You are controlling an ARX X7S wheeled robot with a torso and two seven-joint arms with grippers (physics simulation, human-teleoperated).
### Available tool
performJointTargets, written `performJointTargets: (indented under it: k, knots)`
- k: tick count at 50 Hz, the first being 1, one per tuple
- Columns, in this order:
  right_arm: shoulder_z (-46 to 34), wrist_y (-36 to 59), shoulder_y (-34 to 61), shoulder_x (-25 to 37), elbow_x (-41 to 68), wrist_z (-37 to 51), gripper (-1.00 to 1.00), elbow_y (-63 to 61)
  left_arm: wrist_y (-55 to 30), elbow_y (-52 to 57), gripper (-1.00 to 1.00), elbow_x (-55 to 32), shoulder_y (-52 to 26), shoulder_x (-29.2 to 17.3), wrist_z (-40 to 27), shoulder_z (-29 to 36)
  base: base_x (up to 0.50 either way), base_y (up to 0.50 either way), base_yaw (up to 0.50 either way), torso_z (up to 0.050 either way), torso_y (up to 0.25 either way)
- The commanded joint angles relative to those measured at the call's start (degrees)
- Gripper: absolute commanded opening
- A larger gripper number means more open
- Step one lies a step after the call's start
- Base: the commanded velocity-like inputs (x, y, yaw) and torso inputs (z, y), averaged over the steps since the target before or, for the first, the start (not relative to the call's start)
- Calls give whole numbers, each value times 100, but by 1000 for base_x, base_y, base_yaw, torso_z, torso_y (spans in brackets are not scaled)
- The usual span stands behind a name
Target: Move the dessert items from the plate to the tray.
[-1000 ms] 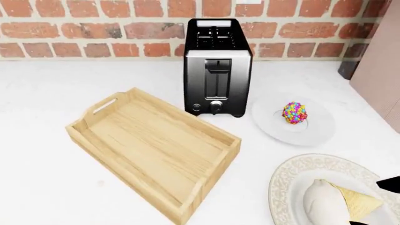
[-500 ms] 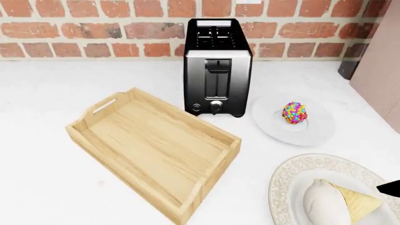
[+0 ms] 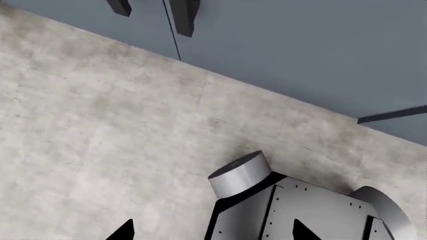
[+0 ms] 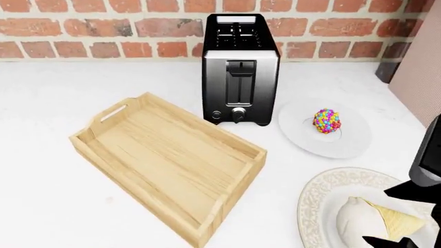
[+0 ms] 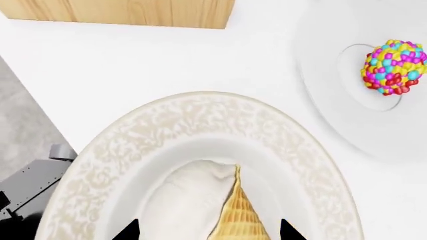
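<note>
A tan waffle cone [image 4: 397,223] with a white ice-cream scoop [image 4: 357,221] lies on an ornate round plate [image 4: 313,195] at the near right. My right gripper [image 4: 386,217] is open over that plate, its black fingertips on either side of the cone [image 5: 241,215]. The right gripper [image 5: 209,231] holds nothing. A candy-coated ball [image 4: 326,121] sits on a small white plate [image 4: 302,133] beside the toaster. The light-wood tray [image 4: 81,140] lies empty at centre left. The left gripper [image 3: 212,232] is open above the floor, out of the head view.
A black and steel toaster [image 4: 240,72] stands behind the tray against a brick wall [image 4: 103,31]. A tall brown panel [image 4: 419,67] rises at the far right. The left wrist view shows concrete floor [image 3: 100,125], grey cabinet fronts [image 3: 300,45] and the robot's base [image 3: 300,215].
The right gripper and its arm have come further into the head view from the right edge and now straddle the cone. The head view has shifted slightly. The desserts have not moved.
</note>
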Motion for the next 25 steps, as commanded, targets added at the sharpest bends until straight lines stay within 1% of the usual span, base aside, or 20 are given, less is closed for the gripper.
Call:
performJointTargets:
  k: [1,15,25]
  knots:
    - [-223,-295,-228,-101,-263,-94,100,-13,-29,1,100,12,-6,3,-2,-45,0,0,0,0,0]
    - [-252,-316,-326,-44,-289,-69,100,-51,-60,1,100,16,-9,1,-29,-43,0,0,0,0,0]
    - [-378,-562,-564,-69,-389,-20,100,-55,-83,1,100,7,-12,1,-29,-62,0,0,0,0,0]
